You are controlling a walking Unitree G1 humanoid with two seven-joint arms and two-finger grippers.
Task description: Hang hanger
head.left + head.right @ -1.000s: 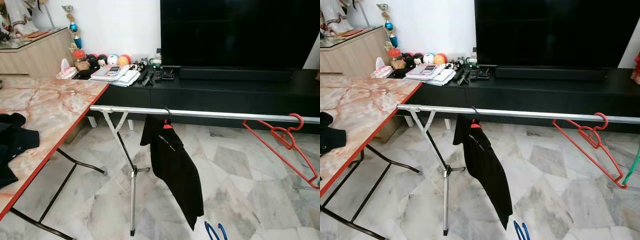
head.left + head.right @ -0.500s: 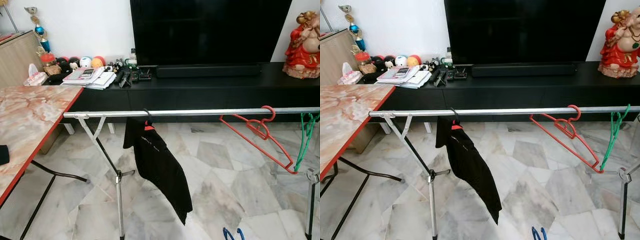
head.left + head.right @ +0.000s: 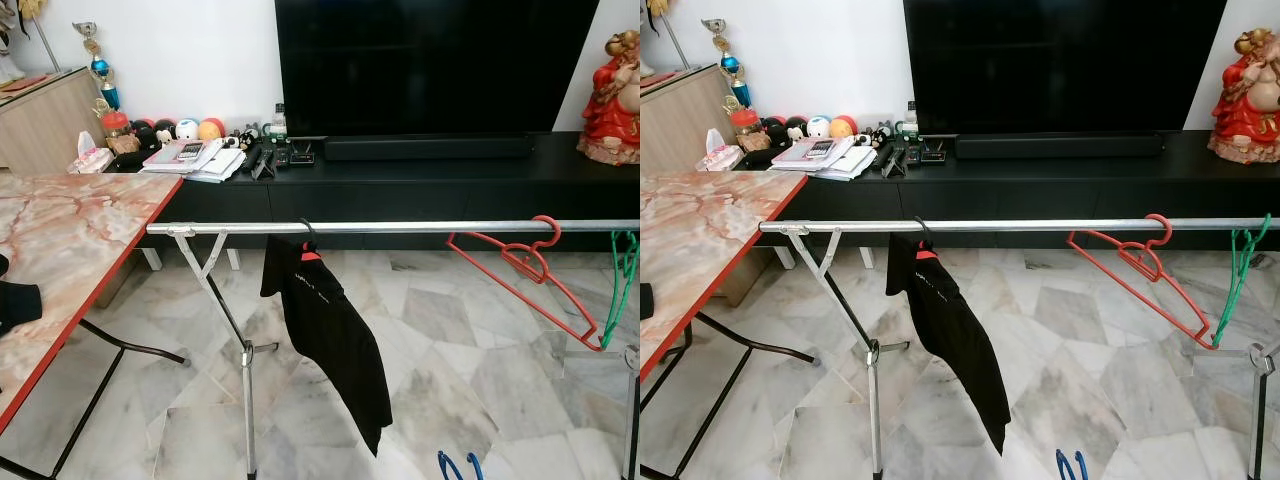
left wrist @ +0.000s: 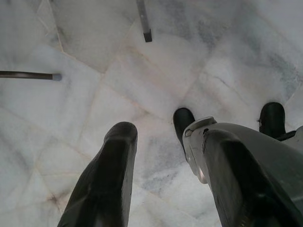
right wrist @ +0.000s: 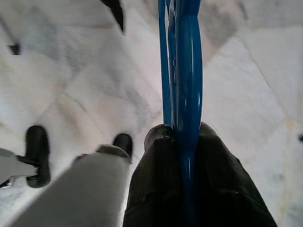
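A silver clothes rail (image 3: 400, 227) runs across the room at about mid-height in the head views, held up by a folding metal stand (image 3: 245, 380). A black garment (image 3: 330, 335) hangs from the rail near its left end, drooping down and to the right. Further right on the rail hangs an empty red hanger (image 3: 535, 275), tilted, and just beside it at the right edge a green hanger (image 3: 622, 285).

The task's own thing, a blue hanger (image 5: 182, 71), is held low, well below the rail: its blue loops (image 3: 458, 467) peek up at the bottom edge of the head views, over the pale marble floor (image 3: 450, 340). In the right wrist view, the right tool (image 5: 182, 156) has its two black fingers pressed together on the blue hanger, which stands straight out from between them. The view is blurred, so how firm the grip is cannot be judged.

The left tool (image 4: 163, 156) hangs over the floor with its fingers apart and nothing between them; one black finger (image 4: 106, 179) is plainly seen.

To the left stands a marble-patterned table (image 3: 70, 230) with a red edge, a dark cloth (image 3: 15, 300) lying on it. Behind the rail is a long black cabinet (image 3: 450, 175) carrying a large dark television (image 3: 440, 65), papers (image 3: 195, 157) and a red figurine (image 3: 615, 100).
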